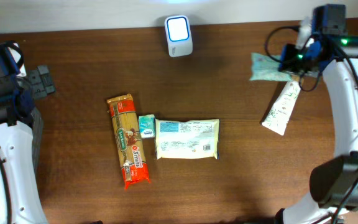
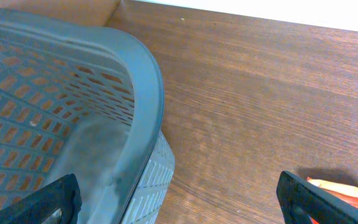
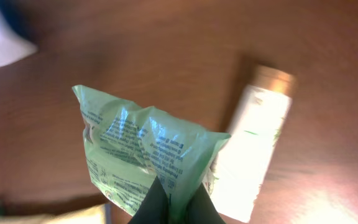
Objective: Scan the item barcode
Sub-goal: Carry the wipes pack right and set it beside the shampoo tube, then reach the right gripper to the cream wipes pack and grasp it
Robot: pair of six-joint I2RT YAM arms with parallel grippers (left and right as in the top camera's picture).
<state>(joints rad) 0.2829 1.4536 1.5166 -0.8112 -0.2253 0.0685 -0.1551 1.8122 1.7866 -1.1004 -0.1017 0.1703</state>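
Pinching the green packet (image 3: 142, 155) by one crumpled corner, the right gripper (image 3: 169, 202) is clamping its fingers tight on the film. The rest of the packet is fanning out beyond the fingertips, clear of the table. It looks light and soft, a thin crinkly wrapper that will likely flop and twist rather than hold a flat face. The film is glossy too, so a corner grip like this could slip if the wrist swings fast. A hold on the sealed edge seems the better bet, since it leaves the printed panel free. Small print is facing the wrist camera, but I cannot make out a barcode in it.

The scanner (image 1: 178, 36) is sitting well apart from the fingers, off past the packet's far side. A white tube (image 3: 253, 149) is lying on the table underneath, just beside the packet's edge.

The left gripper (image 2: 185, 199) is standing with its fingers spread wide, holding nothing. A grey basket (image 2: 142, 81) is sitting just ahead of one finger.
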